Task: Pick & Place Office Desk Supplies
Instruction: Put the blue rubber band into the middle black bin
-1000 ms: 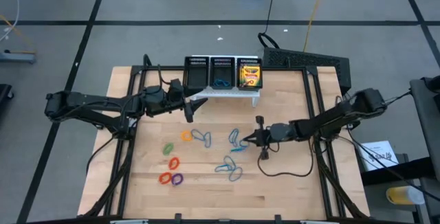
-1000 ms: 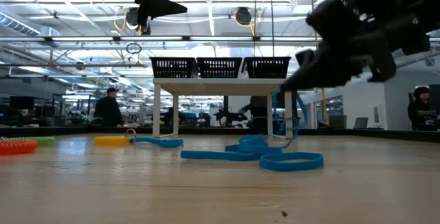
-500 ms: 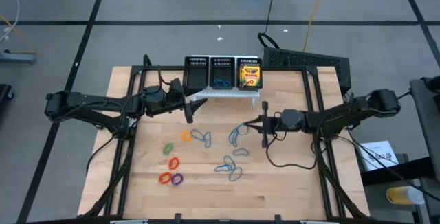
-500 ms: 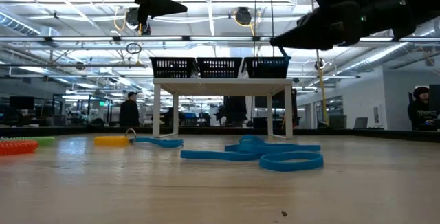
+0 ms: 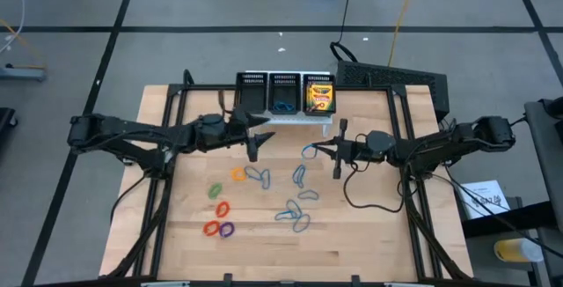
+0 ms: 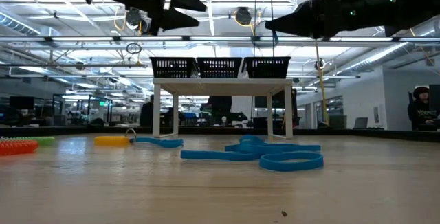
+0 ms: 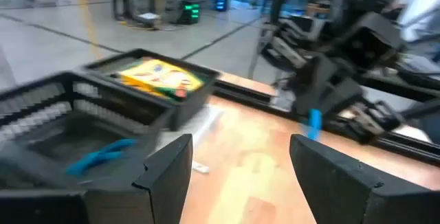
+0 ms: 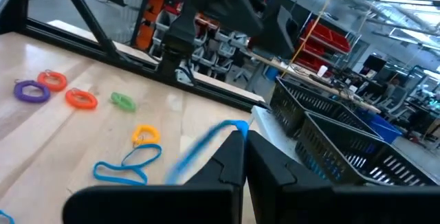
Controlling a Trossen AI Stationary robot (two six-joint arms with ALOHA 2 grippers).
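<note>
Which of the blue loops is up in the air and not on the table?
The thin blue oval loop pinched in the right gripper, near the black mesh organiser. The other blue loops lie on the wooden table, except one in the middle black basket.

This is a large open robotics lab or industrial workshop. The low view looks across a wooden table [image 6: 206, 183] into a long hall with a high ceiling of bare beams, pipes and round vents [image 6: 242, 16], lit by rows of strip lights. Workbenches and dark equipment fill the background, and a person [image 6: 421, 110] sits at the far right by a screen. From above, the table stands on a grey concrete floor [image 5: 176, 49] marked with dark lines, cables trailing across it. The right wrist view shows shelving with red storage bins [image 8: 328, 42] and blue crates [image 8: 385, 124] and an orange machine [image 8: 152, 14].
</note>
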